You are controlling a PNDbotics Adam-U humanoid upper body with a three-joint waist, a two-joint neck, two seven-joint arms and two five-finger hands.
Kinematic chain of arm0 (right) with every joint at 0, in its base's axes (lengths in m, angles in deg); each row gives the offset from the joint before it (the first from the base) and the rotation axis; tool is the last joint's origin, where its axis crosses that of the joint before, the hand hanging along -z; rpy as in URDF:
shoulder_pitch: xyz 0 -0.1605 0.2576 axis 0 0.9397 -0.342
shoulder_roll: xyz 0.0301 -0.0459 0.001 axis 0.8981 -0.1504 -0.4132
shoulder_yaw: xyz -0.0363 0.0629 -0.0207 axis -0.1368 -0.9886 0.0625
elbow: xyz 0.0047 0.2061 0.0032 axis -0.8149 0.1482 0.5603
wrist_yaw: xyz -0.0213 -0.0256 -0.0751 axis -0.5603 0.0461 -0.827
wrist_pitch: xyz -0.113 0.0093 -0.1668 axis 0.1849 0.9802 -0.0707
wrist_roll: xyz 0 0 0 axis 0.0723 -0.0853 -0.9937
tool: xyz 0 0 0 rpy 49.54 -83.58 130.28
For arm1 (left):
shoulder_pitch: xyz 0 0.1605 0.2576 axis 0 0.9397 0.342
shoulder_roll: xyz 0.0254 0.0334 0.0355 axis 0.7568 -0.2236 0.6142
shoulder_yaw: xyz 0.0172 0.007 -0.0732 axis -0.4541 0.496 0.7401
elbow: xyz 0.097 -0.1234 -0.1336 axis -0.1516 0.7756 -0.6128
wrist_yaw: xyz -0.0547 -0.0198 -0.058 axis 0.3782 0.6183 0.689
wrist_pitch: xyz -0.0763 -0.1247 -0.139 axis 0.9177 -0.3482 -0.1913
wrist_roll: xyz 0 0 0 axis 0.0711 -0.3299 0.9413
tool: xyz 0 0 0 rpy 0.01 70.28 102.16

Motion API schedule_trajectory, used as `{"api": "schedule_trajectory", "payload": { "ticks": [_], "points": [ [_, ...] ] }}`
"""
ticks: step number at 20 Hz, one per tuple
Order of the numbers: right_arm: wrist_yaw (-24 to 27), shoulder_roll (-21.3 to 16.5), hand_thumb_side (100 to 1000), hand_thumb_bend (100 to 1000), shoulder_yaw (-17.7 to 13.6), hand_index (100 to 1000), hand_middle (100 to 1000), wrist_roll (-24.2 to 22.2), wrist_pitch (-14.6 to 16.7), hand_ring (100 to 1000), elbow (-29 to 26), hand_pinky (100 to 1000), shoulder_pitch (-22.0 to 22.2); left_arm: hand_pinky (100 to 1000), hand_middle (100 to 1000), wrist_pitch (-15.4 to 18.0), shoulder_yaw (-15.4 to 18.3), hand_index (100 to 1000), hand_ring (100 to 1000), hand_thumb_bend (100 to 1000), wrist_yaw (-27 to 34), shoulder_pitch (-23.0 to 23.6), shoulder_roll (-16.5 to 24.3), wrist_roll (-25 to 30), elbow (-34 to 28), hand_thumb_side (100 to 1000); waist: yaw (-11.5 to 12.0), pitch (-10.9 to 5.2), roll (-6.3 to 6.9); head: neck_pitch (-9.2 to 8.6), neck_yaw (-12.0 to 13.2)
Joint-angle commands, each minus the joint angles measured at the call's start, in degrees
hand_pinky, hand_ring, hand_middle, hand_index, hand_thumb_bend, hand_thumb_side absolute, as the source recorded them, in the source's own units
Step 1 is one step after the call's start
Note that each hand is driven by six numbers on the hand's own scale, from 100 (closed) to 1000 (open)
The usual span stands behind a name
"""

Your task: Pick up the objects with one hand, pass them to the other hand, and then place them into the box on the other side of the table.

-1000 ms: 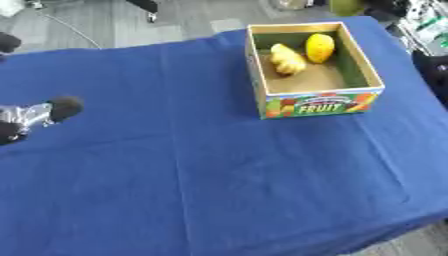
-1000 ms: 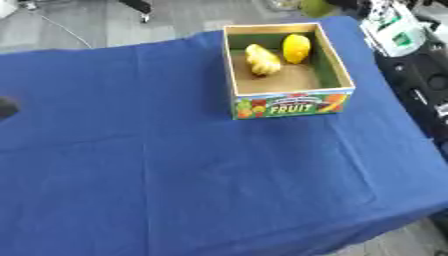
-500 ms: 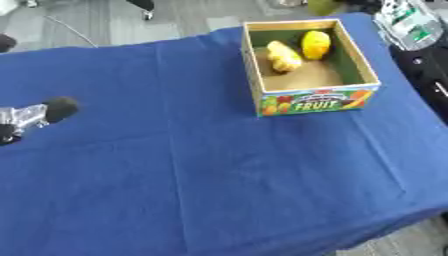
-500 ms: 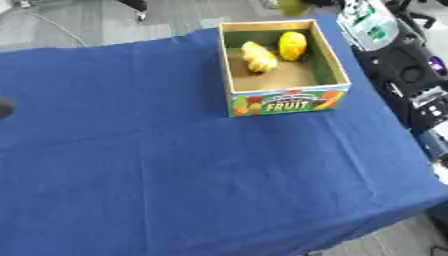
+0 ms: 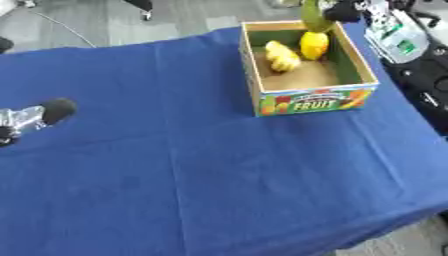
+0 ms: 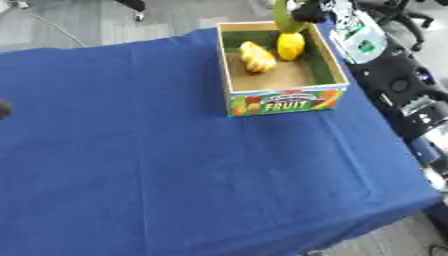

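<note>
1. A bench covered with a blue cloth [image 5: 219, 175] is seen filling most of the frame.
2. An open cardboard box with a colourful "FRUIT" label [image 5: 306, 101] is found in the upper right of the frame, on the cloth.
3. A yellow lemon-shaped fruit [image 5: 314, 45] and a pale yellow lumpy fruit [image 5: 281, 56] are seen inside the box, at its far end, side by side.
4. A green elongated object [image 6: 283, 15] is held above the box's far rim by the right robot hand [image 5: 343, 10]; how its fingers are set cannot be told.
5. The left robot hand [image 5: 35, 116] is seen only partly at the left edge; whether its fingers are apart or together cannot be told.
</note>
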Motion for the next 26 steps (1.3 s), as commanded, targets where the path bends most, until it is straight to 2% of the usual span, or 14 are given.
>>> {"api": "schedule_trajectory", "payload": {
  "ticks": [1,4,8,11,12,15,17,18,20,23,24,26],
  "points": [
    [-1.0,-3.0,100,100,-0.4,438,335,-0.7,-0.4,473,-1.7,241,-0.2,772,669,0.1,0.4,753,707,899,0.0,-1.1,0.5,0.1,-0.9,680,0.0,-0.53,0.04,-0.54,-0.2],
    [-2.5,-2.8,100,100,-0.1,449,349,-2.3,-0.7,489,-1.7,261,0.1,772,670,0.2,0.3,753,707,898,0.0,-1.1,0.5,0.2,-0.9,680,0.1,-0.55,-0.01,-0.65,-0.2],
    [-4.6,-2.5,100,100,0.3,507,416,-5.6,-0.4,551,-1.7,335,0.5,772,670,0.3,0.2,752,708,898,-0.1,-1.2,0.4,0.2,-0.9,680,0.1,-0.57,-0.12,-0.56,0.3],
    [-6.8,-2.6,100,100,0.4,718,618,-8.8,0.4,740,-2.1,504,0.8,772,670,0.3,0.2,752,708,898,-0.1,-1.1,0.4,0.2,-0.9,681,0.1,-0.59,-0.19,-0.38,0.4],
    [-7.9,-2.7,100,100,0.5,829,722,-10.0,0.8,807,-2.3,561,0.9,772,670,0.3,0.2,753,708,899,-0.2,-1.1,0.4,0.3,-0.9,681,0.1,-0.59,-0.21,-0.38,0.4],
    [-11.8,-2.9,100,100,0.4,973,837,-13.8,1.8,894,-2.8,686,1.1,772,671,0.3,0.2,753,709,901,-0.2,-1.1,0.5,0.3,-0.8,679,0.0,-0.63,-0.22,-0.43,0.3],
    [-14.5,-3.0,107,100,0.0,1000,852,-14.7,1.9,900,-3.2,710,1.1,772,670,0.4,0.2,753,708,902,-0.3,-1.0,0.4,0.3,-0.8,680,-0.1,-0.65,-0.20,-0.42,0.4],
    [-15.7,-3.1,183,100,-0.2,1000,859,-14.7,2.0,906,-3.4,723,1.1,772,671,0.4,0.2,753,709,902,-0.3,-1.0,0.4,0.3,-0.8,680,-0.1,-0.66,-0.20,-0.41,0.3],
    [-17.4,-3.1,250,100,-0.5,1000,873,-14.6,2.1,918,-3.7,741,1.1,772,671,0.4,0.2,753,709,902,-0.3,-1.0,0.5,0.3,-0.8,680,-0.2,-0.68,-0.18,-0.35,0.3],
    [-17.9,-3.2,172,100,-1.0,1000,875,-14.7,2.0,916,-3.8,740,1.2,772,672,0.3,0.2,753,709,903,-0.3,-1.0,0.5,0.3,-0.7,679,-0.3,-0.73,-0.13,-0.34,0.2],
    [-17.9,-3.3,100,100,-1.0,1000,877,-14.7,2.0,919,-4.0,745,1.3,772,672,0.3,0.2,753,710,903,-0.3,-1.0,0.5,0.3,-0.7,680,-0.3,-0.75,-0.12,-0.32,0.2],
    [-17.7,-3.5,100,100,-1.1,1000,881,-14.9,1.8,920,-4.2,747,1.4,772,672,0.3,0.2,753,710,903,-0.3,-0.9,0.5,0.3,-0.6,679,-0.4,-0.78,-0.10,-0.31,0.2]
  ]
}}
